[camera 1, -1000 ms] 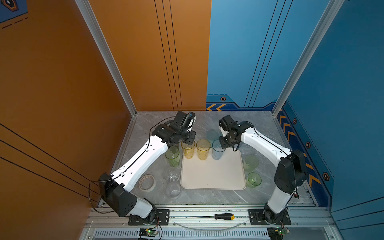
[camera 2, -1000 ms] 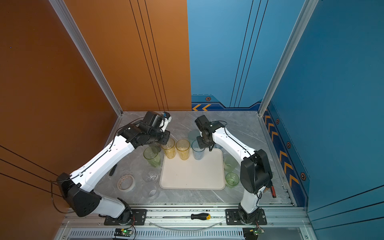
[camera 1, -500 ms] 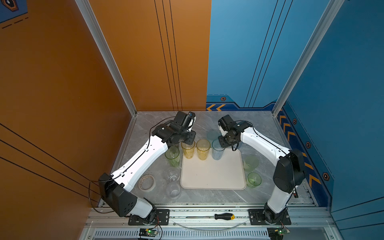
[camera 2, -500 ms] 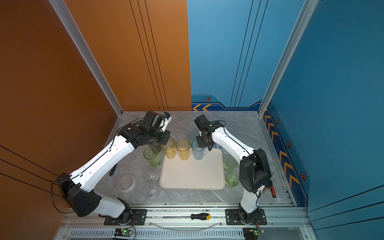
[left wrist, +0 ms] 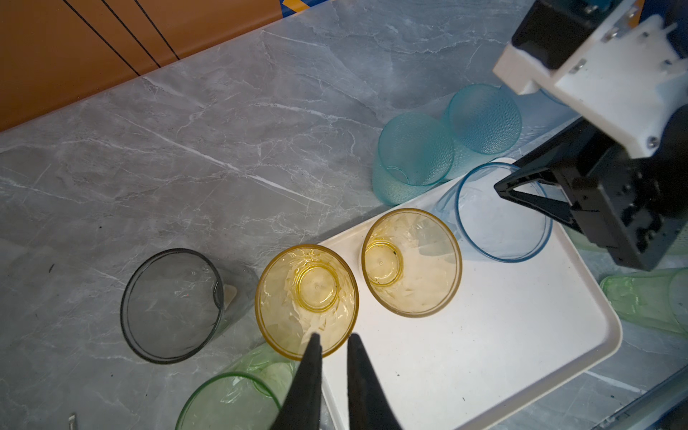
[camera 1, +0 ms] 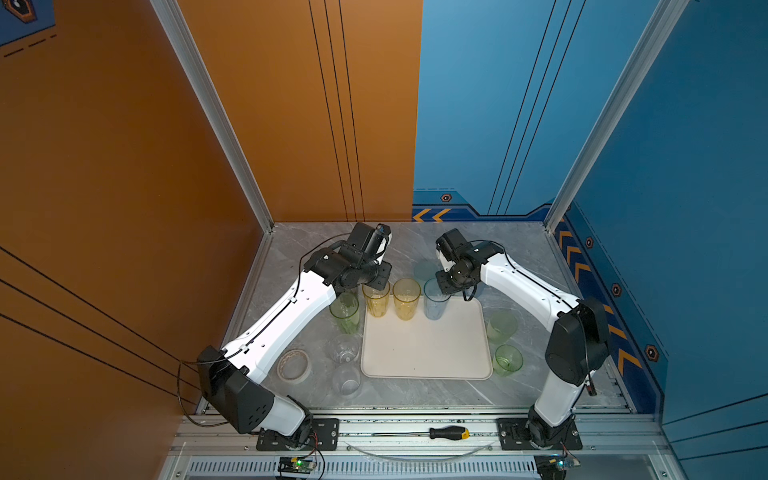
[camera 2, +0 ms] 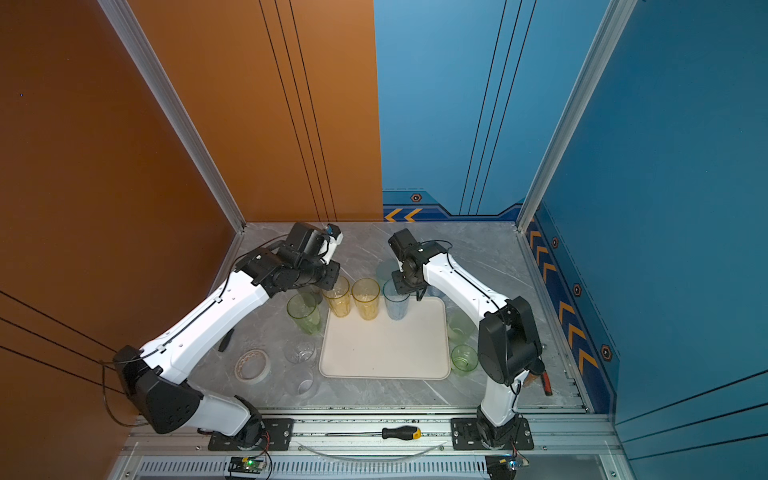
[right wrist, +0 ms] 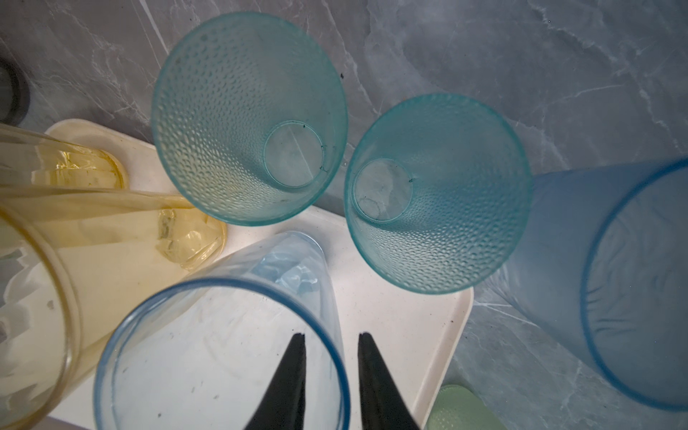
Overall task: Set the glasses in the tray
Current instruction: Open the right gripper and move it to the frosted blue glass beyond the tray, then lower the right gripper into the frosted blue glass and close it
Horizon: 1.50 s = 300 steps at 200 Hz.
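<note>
R gripper point(right wrist: 331, 337) just let go: jaws now apart, straddling blue glass point(right wrist: 208, 335) rim. Glass stands on tray point(right wrist: 402, 316), far edge; drop done, I reckon. L gripper point(left wrist: 334, 337) narrow above yellow glass point(left wrist: 307, 298) rim at tray corner, not clamped. Far rim crowded by teal pair point(right wrist: 249, 119), so exit straight up. Near half of tray bare.

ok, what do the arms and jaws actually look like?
Both match: left arm and right arm have white link shells, black joint housings, thin black cables running along them, and black base plates. Jaws are black, tapering to points. There is a white camera bracket at each wrist.
</note>
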Tool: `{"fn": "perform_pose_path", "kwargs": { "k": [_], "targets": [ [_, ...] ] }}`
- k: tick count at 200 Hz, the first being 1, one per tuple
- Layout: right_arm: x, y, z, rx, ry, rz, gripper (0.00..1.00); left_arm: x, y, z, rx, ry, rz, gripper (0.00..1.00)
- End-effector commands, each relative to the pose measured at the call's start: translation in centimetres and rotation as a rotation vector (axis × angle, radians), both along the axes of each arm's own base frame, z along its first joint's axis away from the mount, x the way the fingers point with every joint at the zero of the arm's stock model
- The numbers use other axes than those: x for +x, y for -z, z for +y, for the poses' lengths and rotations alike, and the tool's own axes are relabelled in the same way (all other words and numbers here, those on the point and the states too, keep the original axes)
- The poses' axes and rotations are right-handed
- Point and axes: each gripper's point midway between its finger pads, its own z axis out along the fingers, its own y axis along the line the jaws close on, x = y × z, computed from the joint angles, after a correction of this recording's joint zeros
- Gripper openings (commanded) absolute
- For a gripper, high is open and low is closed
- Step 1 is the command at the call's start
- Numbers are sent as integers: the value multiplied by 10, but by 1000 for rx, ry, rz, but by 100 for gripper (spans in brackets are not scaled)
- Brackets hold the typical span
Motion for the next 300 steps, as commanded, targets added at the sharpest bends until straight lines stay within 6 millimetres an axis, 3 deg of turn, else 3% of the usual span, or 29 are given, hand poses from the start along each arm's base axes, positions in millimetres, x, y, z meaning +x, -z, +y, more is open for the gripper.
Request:
{"fn": "perform_pose_path", "kwargs": {
  "k": [1, 145, 175, 213, 235, 257, 300],
  "targets": [
    [4, -15, 2, 35, 8, -31, 25, 1, 5, 8, 32, -12, 7, 16],
    [6, -39, -3, 55, 19, -100, 29, 9, 13, 13, 36, -55, -21, 16],
    [5, -47, -3, 78, 21, -117, 29, 10, 12, 13, 35, -55, -21, 16],
    [5, -73, -5, 136, 36, -176, 29, 11, 10, 15, 34, -65, -34, 16],
    [8, -91, -20, 147, 79, -224, 31, 11, 9, 14, 26, -64, -37, 16],
    [13, -97, -50, 145, 159, -246, 32, 12, 9, 13, 25, -66, -36, 16],
    [20, -88, -120, 151, 364, -197, 32, 12, 7, 12, 19, -63, -39, 16]
  ]
}}
